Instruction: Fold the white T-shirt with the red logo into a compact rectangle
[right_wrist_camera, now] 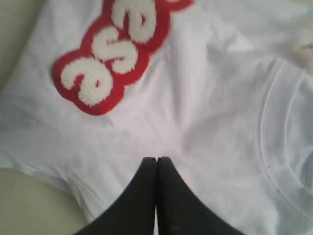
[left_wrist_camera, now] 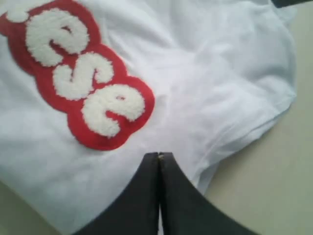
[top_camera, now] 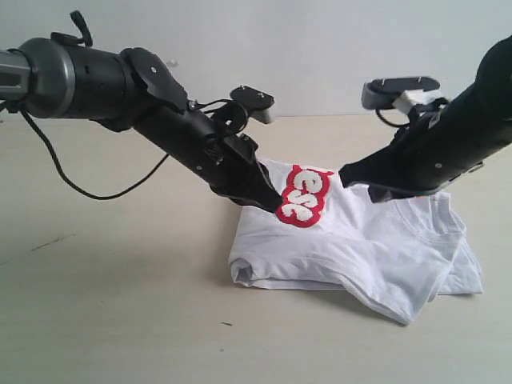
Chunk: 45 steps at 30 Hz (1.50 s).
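The white T-shirt (top_camera: 360,244) lies folded in a thick bundle on the table, its red logo (top_camera: 304,196) facing up at the back left of the bundle. My left gripper (top_camera: 276,203) is shut, with its tip at the logo's left edge. My right gripper (top_camera: 344,177) is shut too and hovers just right of the logo. In the left wrist view the shut jaws (left_wrist_camera: 159,155) point at plain cloth (left_wrist_camera: 215,73) beside the logo (left_wrist_camera: 83,78). In the right wrist view the jaws (right_wrist_camera: 157,159) hold nothing over the shirt (right_wrist_camera: 215,122), between the logo (right_wrist_camera: 112,54) and the ribbed collar (right_wrist_camera: 266,122).
The beige table (top_camera: 120,304) spreads all round the bundle. A black cable (top_camera: 96,194) hangs in a loop under the left arm. A pale wall closes the back.
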### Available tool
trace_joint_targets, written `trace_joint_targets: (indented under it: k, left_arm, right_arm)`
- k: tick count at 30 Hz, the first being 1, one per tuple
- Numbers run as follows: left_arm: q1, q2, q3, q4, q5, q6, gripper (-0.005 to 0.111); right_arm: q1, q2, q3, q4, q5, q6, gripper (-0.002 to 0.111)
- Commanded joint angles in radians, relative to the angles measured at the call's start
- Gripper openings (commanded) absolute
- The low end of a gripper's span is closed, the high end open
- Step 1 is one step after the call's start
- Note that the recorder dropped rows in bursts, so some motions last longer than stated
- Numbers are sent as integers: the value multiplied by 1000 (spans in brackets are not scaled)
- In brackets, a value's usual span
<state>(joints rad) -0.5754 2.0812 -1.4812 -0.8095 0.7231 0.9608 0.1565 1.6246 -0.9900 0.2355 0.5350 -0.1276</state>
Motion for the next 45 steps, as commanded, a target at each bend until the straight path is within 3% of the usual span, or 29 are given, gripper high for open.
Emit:
trace_joint_targets:
  k: [1,9,13,19,27,37,45]
  left_arm:
    - [-20,44,3,-67,-45,18,0]
    - [-29,169,2,-3,-24,-31,0]
    - [9,174,2,98,7,-140,0]
    - [85,170,62,91,48,-149,0]
    - [163,106,205,92,-61,-155,0]
    - [270,34,300,96,-75,-223,0]
    - [286,-86,342,92,-100,-229,0]
  right_arm:
    - [-2,-66,-34,-9,51,1,0]
    - [-2,-84,-44,-7,59,9,0]
    - [-2,-84,-44,-5,66,9,0]
    - [-2,-84,-44,-5,83,9,0]
    - [-2,-84,-44,-5,95,9,0]
    - [-2,-84,-44,-5,106,9,0]
    - [0,-21,-28,-5,109,9,0]
